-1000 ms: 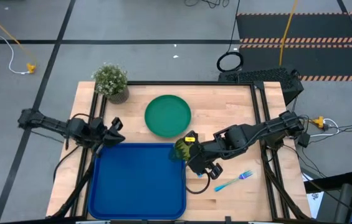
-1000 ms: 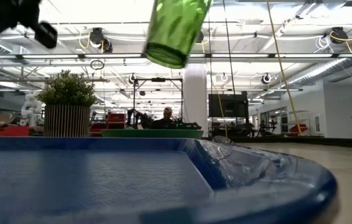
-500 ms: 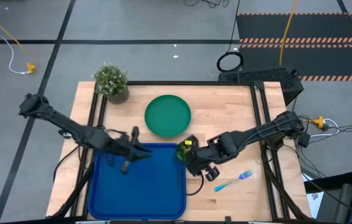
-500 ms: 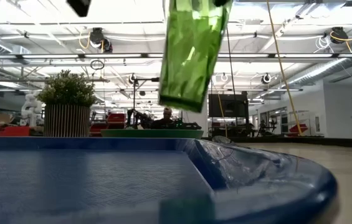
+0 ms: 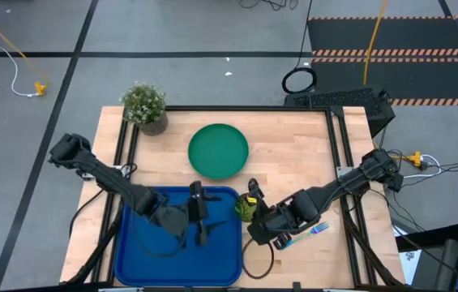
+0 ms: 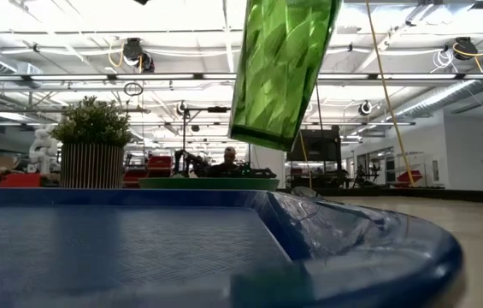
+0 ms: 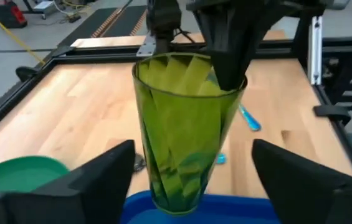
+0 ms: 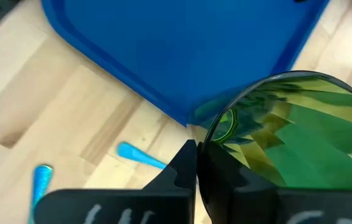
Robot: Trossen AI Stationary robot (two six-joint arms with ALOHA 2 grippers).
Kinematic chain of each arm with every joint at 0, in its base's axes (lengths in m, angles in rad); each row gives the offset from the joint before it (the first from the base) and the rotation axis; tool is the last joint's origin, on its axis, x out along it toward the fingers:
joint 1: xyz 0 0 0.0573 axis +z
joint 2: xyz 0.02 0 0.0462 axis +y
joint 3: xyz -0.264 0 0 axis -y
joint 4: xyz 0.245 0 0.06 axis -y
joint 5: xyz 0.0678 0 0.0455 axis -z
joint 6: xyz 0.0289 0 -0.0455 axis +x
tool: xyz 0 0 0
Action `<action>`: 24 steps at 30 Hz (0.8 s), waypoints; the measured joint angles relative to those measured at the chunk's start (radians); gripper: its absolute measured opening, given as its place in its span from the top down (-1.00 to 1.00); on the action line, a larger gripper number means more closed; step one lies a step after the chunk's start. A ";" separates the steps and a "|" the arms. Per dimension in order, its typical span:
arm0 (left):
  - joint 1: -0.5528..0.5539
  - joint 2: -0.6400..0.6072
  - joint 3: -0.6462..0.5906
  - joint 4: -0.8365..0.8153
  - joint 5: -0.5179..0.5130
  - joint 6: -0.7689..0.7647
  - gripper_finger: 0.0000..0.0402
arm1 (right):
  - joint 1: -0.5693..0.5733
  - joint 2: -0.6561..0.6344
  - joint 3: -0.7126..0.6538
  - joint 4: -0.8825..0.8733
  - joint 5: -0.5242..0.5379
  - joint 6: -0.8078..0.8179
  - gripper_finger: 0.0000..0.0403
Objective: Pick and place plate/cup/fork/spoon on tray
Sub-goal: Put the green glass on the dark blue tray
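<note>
The olive-green cup (image 7: 185,130) hangs over the dark-blue tray's (image 5: 143,255) right rim, with my right gripper (image 5: 253,209) shut on it. My left gripper (image 5: 199,214) is open over the tray. It points at the cup, its fingers (image 7: 98,183) standing apart, short of the cup and not touching it. The green plate (image 5: 218,150) lies flat on the table beyond the tray. A light-blue fork (image 5: 314,229) lies right of the tray, partly under my right arm. A second blue handle (image 8: 139,155) shows near the tray's edge. I cannot see the spoon's bowl. My right gripper holds the cup by its rim (image 7: 222,78) from above, fingers pointing down. One finger (image 8: 187,167) is outside the wall and the other seems to be inside. The cup hangs below the fingers, slightly tilted, its base (image 6: 262,137) clear of the tray.
A small potted plant (image 5: 146,105) stands at the table's far left corner. Black frame rails (image 5: 342,154) run along the table's sides. Bare wood lies right of the plate.
My left gripper has swung from the tray's far left corner over the tray toward the cup, and its fingers have opened. My right gripper has carried the cup a little toward the table's near edge, still clear of the tray.
</note>
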 joint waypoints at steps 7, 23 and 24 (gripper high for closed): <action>-0.049 0.038 0.006 -0.005 -0.001 -0.139 -0.91 | 0.061 -0.047 -0.001 0.019 0.077 0.056 0.98; -0.070 0.201 0.005 0.098 -0.109 -0.219 -0.93 | 0.122 -0.058 -0.001 0.117 0.152 0.063 0.98; -0.068 0.204 0.005 0.105 -0.120 -0.216 -0.93 | 0.123 -0.058 -0.001 0.123 0.153 0.062 0.98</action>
